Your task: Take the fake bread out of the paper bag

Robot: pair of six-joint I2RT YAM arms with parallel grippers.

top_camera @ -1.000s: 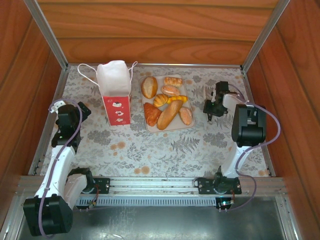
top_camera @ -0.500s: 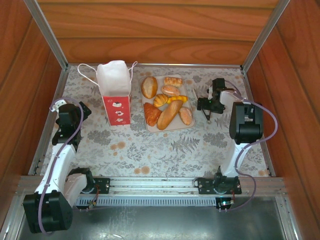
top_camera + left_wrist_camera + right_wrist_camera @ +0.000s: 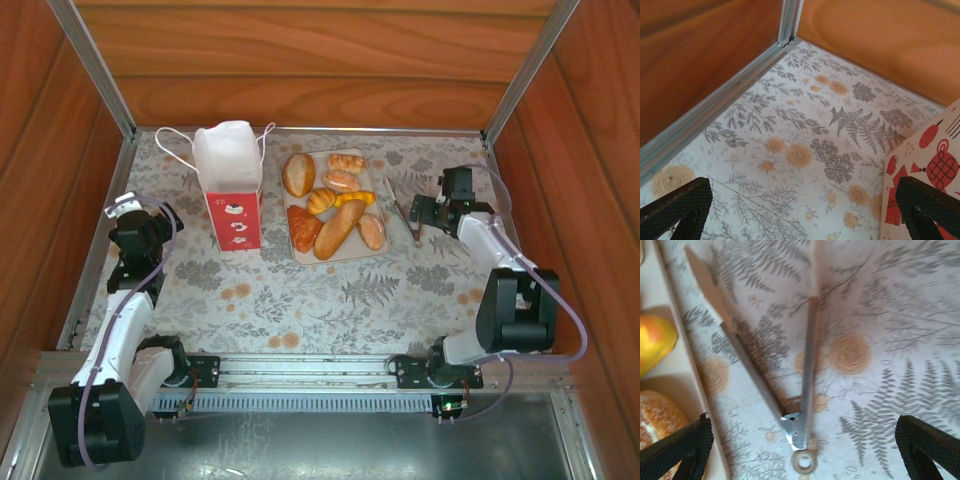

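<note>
**Plainly out on show: fake bread point(image 3: 340, 228) on the tray point(image 3: 371, 178), paper bag point(image 3: 232, 195) upright beside it**

Seen from above, the fake bread lies as a cluster of about seven golden-brown pieces on the pale tray, toward the far side of the table. The pieces overlap, so in places it is hard to read where one ends and the next begins. The paper bag stands just left of the tray without touching it. It has a red band below and a white top, and its cord handles point(image 3: 170, 140) are splayed to either side. Its mouth shows only as a crumpled white patch and the inside cannot be made out. It may hold nothing, but that is unsure.

The right gripper point(image 3: 430, 210) hangs over a pair of metal tongs point(image 3: 800, 390) lying on the floral table cover point(image 3: 300, 300) just right of the tray. Its jaws are spread wide with nothing clamped. In its wrist view only the black fingers point(image 3: 675, 450) show, in the two bottom corners. The tongs lie splayed in a V between them, with the hinge and ring nearest the camera and the far tips blurred. At that view's left edge are the tray rim and two breads, one yellow-orange and one sugary-looking, both cut off by the frame.

The left gripper point(image 3: 143, 215) sits near the left wall, a little left of the bag and clear of it. Its jaws are spread wide and grip nothing. Its wrist view gives bare patterned cover, the corner of the wooden walls point(image 3: 715, 60), and a slice of the bag's pale side with red prints. That slice is partly behind one fingertip, and the bag's upper part is out of frame.
</note>
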